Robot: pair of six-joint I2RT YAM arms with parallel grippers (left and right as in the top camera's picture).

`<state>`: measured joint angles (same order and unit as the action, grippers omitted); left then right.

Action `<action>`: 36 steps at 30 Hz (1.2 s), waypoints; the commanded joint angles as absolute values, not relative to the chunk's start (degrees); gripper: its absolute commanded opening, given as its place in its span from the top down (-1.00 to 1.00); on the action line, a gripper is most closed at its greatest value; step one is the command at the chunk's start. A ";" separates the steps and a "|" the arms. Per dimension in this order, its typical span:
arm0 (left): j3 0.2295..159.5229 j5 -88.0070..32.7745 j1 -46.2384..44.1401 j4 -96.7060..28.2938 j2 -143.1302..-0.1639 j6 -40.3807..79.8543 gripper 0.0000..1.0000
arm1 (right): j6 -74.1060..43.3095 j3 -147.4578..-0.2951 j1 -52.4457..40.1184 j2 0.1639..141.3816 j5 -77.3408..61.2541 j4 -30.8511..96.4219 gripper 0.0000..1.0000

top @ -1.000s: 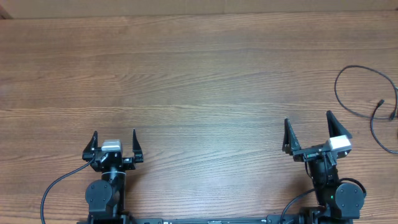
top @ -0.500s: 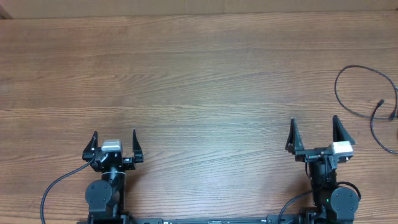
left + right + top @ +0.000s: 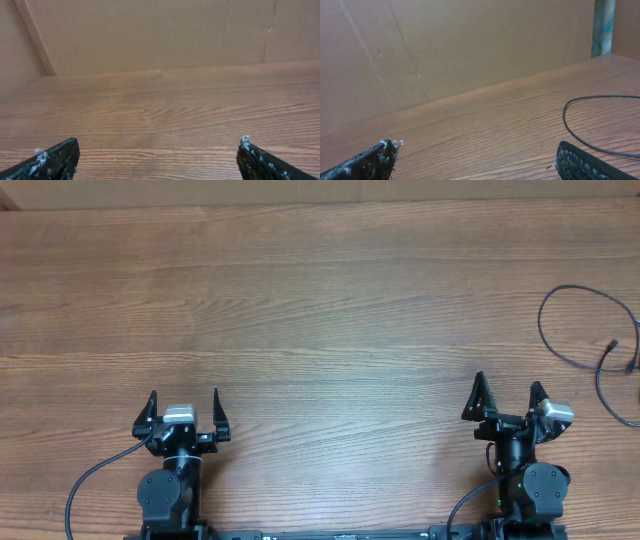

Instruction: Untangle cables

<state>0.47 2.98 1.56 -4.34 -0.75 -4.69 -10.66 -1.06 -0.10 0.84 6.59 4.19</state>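
cables (image 3: 543,310) running off the overhead view's right edge, plug tips (image 3: 612,344) small but visible

Even warm light, soft shadows, sharp

Right jaws further back now.

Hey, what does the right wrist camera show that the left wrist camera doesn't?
Only the right wrist view: a thin black cable curving across the right of the table, and a greenish strip past the back wall. Only the left wrist view: a wall corner at the left. Both: wood-grain tabletop, brown wall, and an open, empty pincer, the right pincer and the left pincer.
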 commanded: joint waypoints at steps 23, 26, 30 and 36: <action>0.27 2.96 1.85 -4.27 -0.25 -5.58 -0.99 | -2.48 -0.43 -0.25 0.16 -1.50 4.93 -1.00; 0.27 2.96 1.85 -4.27 -0.25 -5.58 -1.00 | -2.46 -0.43 -0.25 0.16 -1.43 4.93 -1.00; 0.27 2.96 1.85 -4.27 -0.25 -5.58 -0.99 | -1.39 -0.43 -0.25 0.16 -1.39 4.95 -1.00; 0.27 2.96 1.85 -4.25 -0.25 -5.58 -0.99 | -9.04 -0.43 -0.25 0.16 -1.83 4.80 -1.00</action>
<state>0.47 3.01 1.56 -4.34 -0.75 -4.69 -4.05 -1.06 -0.10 0.84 -1.32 5.17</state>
